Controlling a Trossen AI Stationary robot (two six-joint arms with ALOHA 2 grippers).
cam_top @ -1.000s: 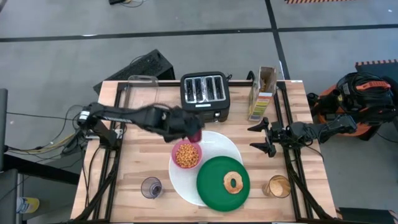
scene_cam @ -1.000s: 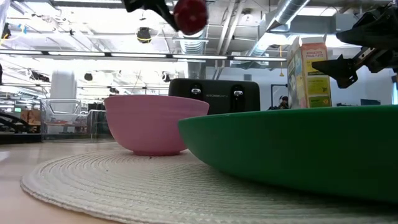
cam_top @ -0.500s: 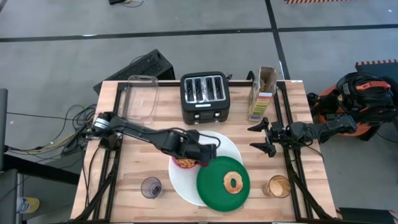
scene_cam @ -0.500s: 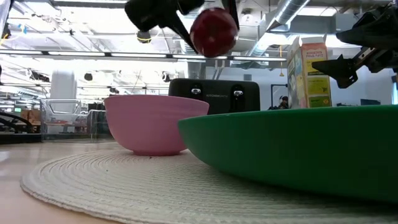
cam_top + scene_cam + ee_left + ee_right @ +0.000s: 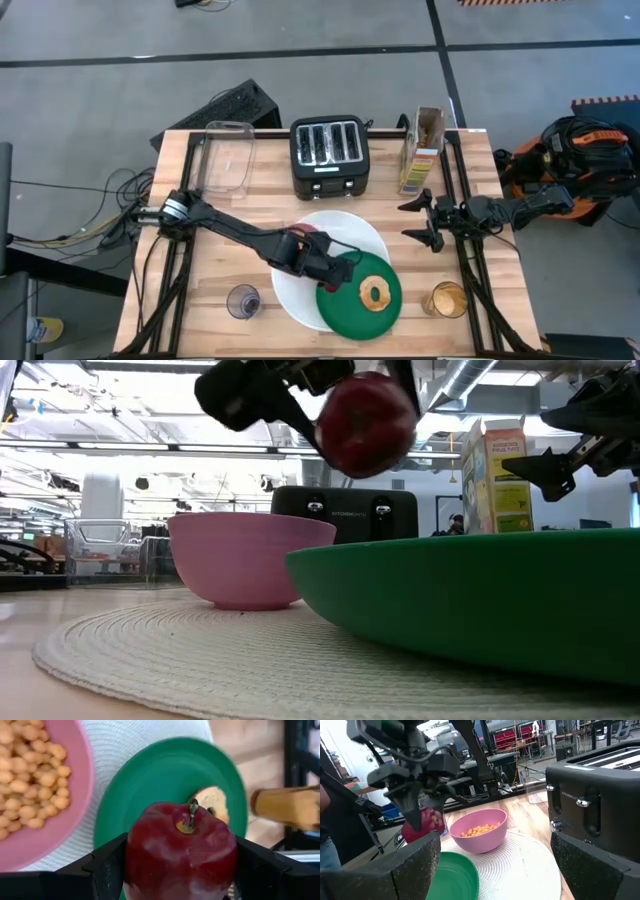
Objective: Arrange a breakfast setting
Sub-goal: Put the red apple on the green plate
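Observation:
My left gripper [image 5: 335, 270] is shut on a red apple [image 5: 180, 852], above the left edge of the dark-green plate [image 5: 355, 305]. A toasted bagel ring [image 5: 377, 294] lies on that plate. The green plate overlaps the large white placemat [image 5: 350, 228]. The pink bowl [image 5: 250, 555] of cereal stands on the white placemat, mostly hidden under my left arm in the high view. My right gripper [image 5: 432, 222] is open and empty at the right. A dark tumbler [image 5: 243, 300] and a tumbler of juice [image 5: 448, 299] stand near the front edge. No spoon shows. My left gripper pinches the apple's two opposite sides [image 5: 131, 862] between its two fingers [image 5: 107, 867]. The fingers come from above, pointing down. The apple is lifted clear, stem [image 5: 192, 812] up, hanging below the gripper in the low view [image 5: 366, 422].
A black four-slot toaster [image 5: 329, 150] stands at the back middle. A clear rectangular container [image 5: 228, 160] is at the back left and an open carton [image 5: 425, 150] at the back right. Black rails run along both table sides.
My left gripper, still shut on the apple, has gone from over the pink bowl toward the table's near edge and right. It now stands over the green plate's left edge. The apple has stayed clear of the dishes.

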